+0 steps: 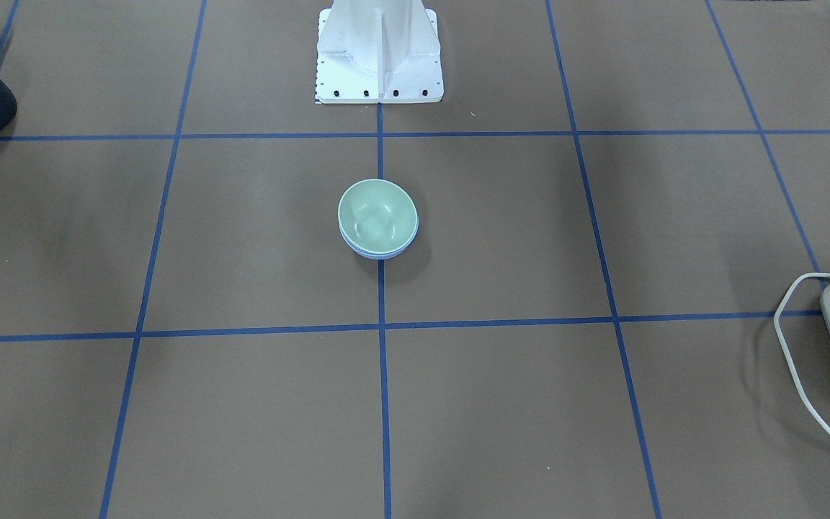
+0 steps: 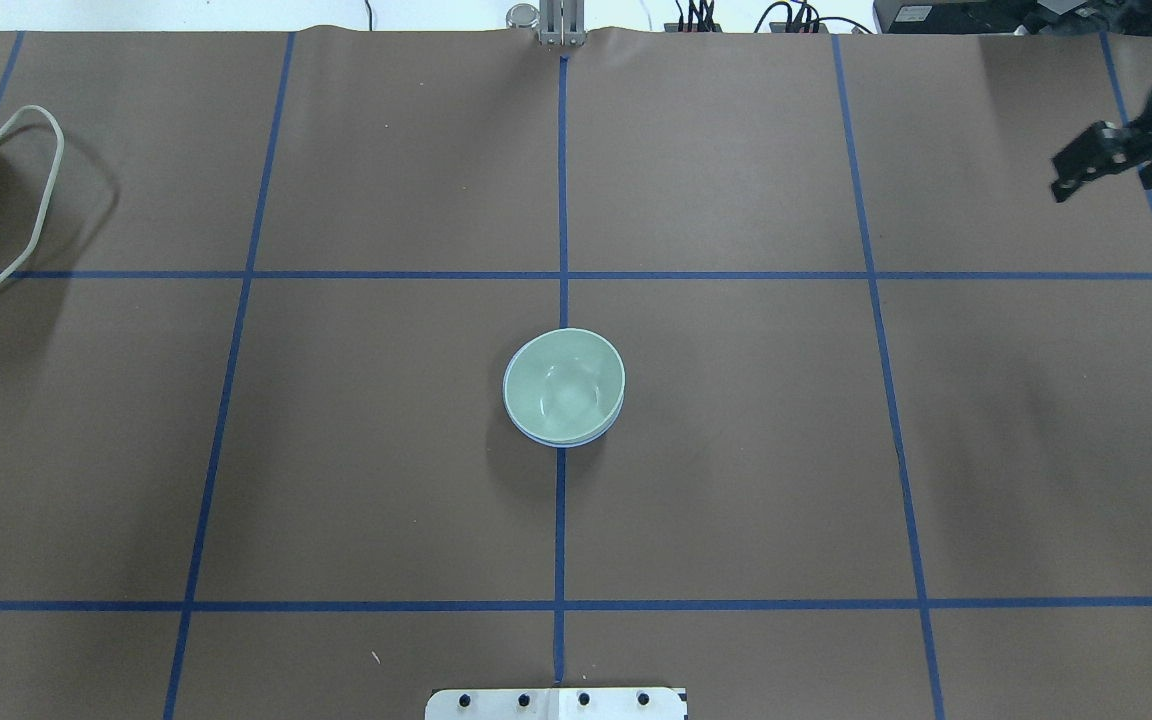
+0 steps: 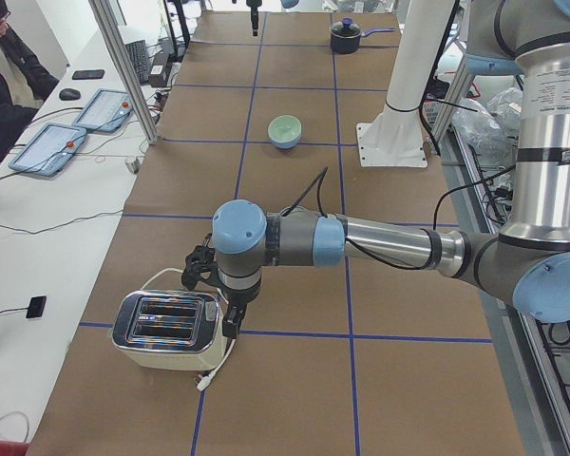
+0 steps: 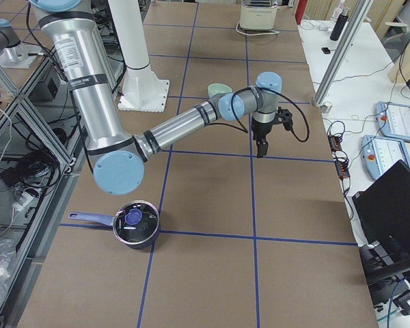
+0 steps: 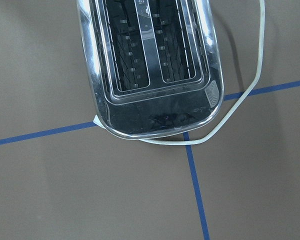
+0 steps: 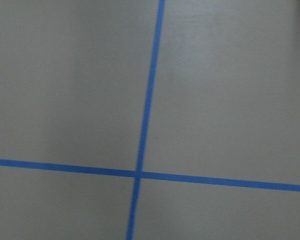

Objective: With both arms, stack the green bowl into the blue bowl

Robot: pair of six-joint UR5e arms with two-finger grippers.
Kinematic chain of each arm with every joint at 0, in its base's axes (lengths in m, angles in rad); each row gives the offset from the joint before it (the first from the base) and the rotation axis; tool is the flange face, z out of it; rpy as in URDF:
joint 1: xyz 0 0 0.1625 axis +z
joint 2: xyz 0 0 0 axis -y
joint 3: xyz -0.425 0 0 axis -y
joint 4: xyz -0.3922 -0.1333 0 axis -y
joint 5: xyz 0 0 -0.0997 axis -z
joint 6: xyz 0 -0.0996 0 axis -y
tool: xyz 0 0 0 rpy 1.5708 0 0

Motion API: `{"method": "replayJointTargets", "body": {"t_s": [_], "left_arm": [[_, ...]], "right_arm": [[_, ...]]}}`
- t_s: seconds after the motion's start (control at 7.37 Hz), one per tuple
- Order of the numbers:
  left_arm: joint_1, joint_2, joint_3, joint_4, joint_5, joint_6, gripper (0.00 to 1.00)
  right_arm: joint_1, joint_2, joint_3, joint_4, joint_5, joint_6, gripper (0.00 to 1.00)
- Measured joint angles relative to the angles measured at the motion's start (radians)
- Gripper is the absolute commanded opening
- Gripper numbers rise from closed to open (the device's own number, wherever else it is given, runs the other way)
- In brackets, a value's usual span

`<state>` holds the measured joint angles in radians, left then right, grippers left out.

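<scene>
The green bowl [image 1: 377,215] sits nested inside the blue bowl [image 1: 379,254] at the table's centre. Only a thin blue rim shows under it. The stack also shows in the overhead view, green bowl [image 2: 564,385] in blue bowl [image 2: 566,441]. My right gripper [image 2: 1106,183] hangs far off at the right end of the table, open and empty, well clear of the bowls. My left gripper [image 3: 212,296] hovers just over the toaster at the left end. It shows only in the left side view, and it is open.
A chrome and cream toaster [image 3: 166,331] with a looped white cord [image 2: 31,200] stands at the table's left end. A dark pot with a lid [image 4: 135,224] sits at the right end. The white pedestal [image 1: 379,50] stands behind the bowls.
</scene>
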<state>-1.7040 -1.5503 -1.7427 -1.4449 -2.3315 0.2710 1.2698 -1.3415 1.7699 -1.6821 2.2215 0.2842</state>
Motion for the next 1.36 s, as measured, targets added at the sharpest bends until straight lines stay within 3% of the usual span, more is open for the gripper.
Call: {"method": "replayJointTargets", "body": {"t_s": [0.27,0.54,0.81,1.36], "left_arm": [[-0.001,0.008,0.0,-0.007,0.0,0.004,0.98],[-0.001,0.039,0.02,-0.059,0.002,0.002,0.98],[-0.002,0.09,0.035,-0.138,0.003,0.001,0.98],[0.0,0.128,0.019,-0.151,0.015,0.004,0.98]], "right_arm": [[0.135,-0.126,-0.002,-0.001,-0.001,-0.234,1.0],[0.226,-0.229,0.004,0.003,-0.003,-0.356,1.0],[0.265,-0.29,0.009,0.01,-0.01,-0.379,1.0],[0.271,-0.305,0.001,0.012,-0.009,-0.377,1.0]]}}
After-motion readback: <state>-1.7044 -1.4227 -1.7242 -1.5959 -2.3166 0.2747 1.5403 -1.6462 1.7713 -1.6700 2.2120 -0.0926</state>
